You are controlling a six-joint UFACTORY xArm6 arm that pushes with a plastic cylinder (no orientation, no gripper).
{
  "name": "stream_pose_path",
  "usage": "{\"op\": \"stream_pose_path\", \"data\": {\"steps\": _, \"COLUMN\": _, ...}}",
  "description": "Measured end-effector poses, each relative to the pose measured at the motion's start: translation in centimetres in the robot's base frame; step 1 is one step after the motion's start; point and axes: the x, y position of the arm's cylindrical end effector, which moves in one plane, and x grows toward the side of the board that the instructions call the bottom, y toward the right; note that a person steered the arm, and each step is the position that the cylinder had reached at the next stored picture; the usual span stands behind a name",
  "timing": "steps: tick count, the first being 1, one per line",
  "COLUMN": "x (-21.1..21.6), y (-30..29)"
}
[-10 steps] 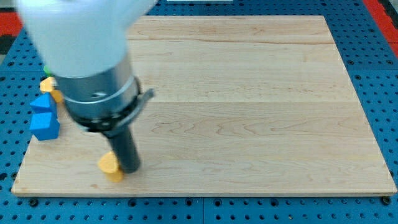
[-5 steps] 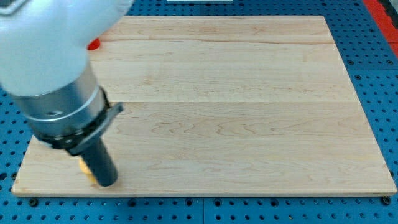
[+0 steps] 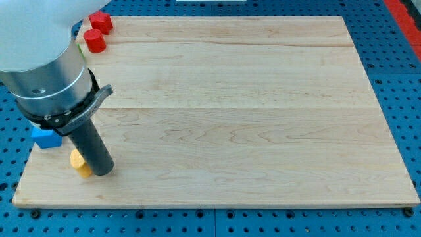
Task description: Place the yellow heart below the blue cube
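Near the left edge of the wooden worktop (image 3: 263, 118), a blue cube (image 3: 45, 137), only partly visible because the grey arm body (image 3: 49, 79) covers its far part. Just to the right of it and a little nearer, the yellow heart (image 3: 80, 163), lying close to the near left corner of the worktop, so slightly below and to the right of the blue cube in the view; a small gap between the two seems visible, but cannot say for sure. Directly right of the yellow heart, my tip (image 3: 102, 172), the lower end of the dark rod, standing on the wood and touching the heart's right side, or very nearly so. No jaws on this tool, only the straight rod, so nothing to be apart, together or clamped. Farther away, at the far left corner of the worktop, two red blocks: one red cylinder (image 3: 95, 40) and, just behind it and slightly to the right, another red block (image 3: 101, 21) of unclear shape, the two almost touching. Around the worktop, a blue perforated base (image 3: 401, 85) with rows of holes.
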Motion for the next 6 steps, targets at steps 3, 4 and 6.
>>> {"op": "stream_pose_path", "data": {"steps": 3, "x": -1.2, "y": -8.5}}
{"op": "stream_pose_path", "data": {"steps": 4, "x": -1.2, "y": -7.2}}
{"op": "stream_pose_path", "data": {"steps": 6, "x": -10.1, "y": 0.1}}
